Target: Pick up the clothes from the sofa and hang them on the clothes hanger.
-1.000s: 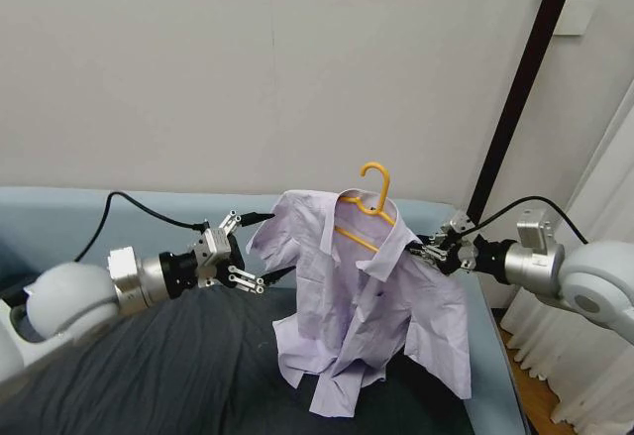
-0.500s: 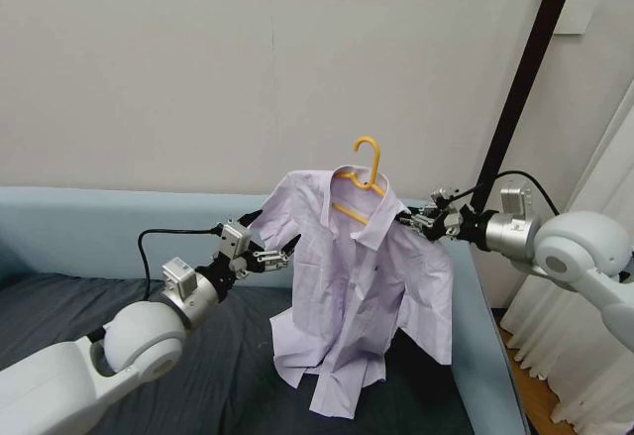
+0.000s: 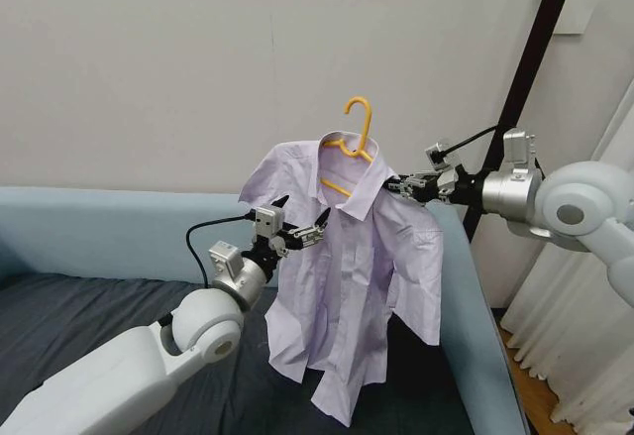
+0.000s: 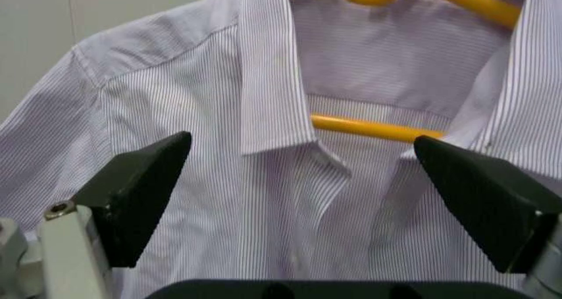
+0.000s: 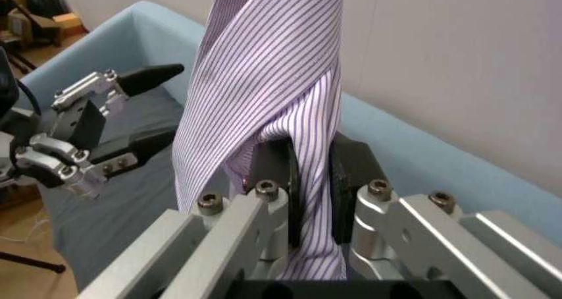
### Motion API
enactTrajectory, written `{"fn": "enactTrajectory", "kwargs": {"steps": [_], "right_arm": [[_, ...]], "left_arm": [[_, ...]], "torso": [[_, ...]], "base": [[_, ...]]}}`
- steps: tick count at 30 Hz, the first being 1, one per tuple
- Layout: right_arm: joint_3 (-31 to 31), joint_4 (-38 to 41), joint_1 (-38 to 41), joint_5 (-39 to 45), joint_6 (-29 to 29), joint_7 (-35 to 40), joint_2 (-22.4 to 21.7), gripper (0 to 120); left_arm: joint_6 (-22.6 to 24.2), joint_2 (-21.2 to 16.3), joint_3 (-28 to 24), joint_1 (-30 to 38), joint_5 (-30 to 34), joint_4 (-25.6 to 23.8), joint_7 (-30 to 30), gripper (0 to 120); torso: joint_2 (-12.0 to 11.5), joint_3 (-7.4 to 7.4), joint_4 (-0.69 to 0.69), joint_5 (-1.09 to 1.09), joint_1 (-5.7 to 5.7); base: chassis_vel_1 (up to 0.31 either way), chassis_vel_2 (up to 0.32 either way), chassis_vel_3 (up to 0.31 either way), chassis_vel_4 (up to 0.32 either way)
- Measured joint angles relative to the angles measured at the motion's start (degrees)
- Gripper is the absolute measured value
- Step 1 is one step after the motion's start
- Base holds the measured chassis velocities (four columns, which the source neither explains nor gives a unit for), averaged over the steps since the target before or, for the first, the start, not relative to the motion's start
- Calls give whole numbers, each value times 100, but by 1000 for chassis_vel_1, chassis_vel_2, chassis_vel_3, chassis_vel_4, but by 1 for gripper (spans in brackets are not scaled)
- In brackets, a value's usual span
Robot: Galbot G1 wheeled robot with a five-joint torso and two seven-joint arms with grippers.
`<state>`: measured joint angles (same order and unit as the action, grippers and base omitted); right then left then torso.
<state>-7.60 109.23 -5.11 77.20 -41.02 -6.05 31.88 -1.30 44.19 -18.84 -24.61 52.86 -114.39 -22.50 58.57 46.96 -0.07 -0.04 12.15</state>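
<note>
A lilac striped shirt hangs on a yellow hanger, lifted above the sofa. My right gripper is shut on the shirt's shoulder; in the right wrist view its pads pinch the striped cloth. My left gripper is open just in front of the shirt's chest, holding nothing. In the left wrist view its two black fingertips stand wide apart, with the collar and the hanger bar beyond them.
A dark blanket covers the light blue sofa seat. A black rack post rises at the right behind my right arm, and a white curtain hangs at the far right. The wall behind is bare.
My right gripper has raised the shirt and hanger higher and a little left. My left arm has swung in from the left, and its open gripper now faces the shirt's front.
</note>
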Motion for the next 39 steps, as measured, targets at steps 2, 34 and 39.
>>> {"fn": "enactTrajectory", "kwargs": {"steps": [2,34,39], "right_arm": [[0,30,15,32,-2,9,-51,8],[-136,153,622,771,-80,567,-151,8],[-399,21,1068,835,-82,557,-146,8]], "left_arm": [[11,20,-61,126,48,2,-40,98],[166,118,-296,858,831,-168,-341,0],[209,40,-282,990,954,-241,-372,0]], "torso": [[0,0,-1,0,0],[1,0,0,-1,0],[1,0,0,-2,0]], "base": [[0,0,0,0],[0,0,0,0],[0,0,0,0]]}}
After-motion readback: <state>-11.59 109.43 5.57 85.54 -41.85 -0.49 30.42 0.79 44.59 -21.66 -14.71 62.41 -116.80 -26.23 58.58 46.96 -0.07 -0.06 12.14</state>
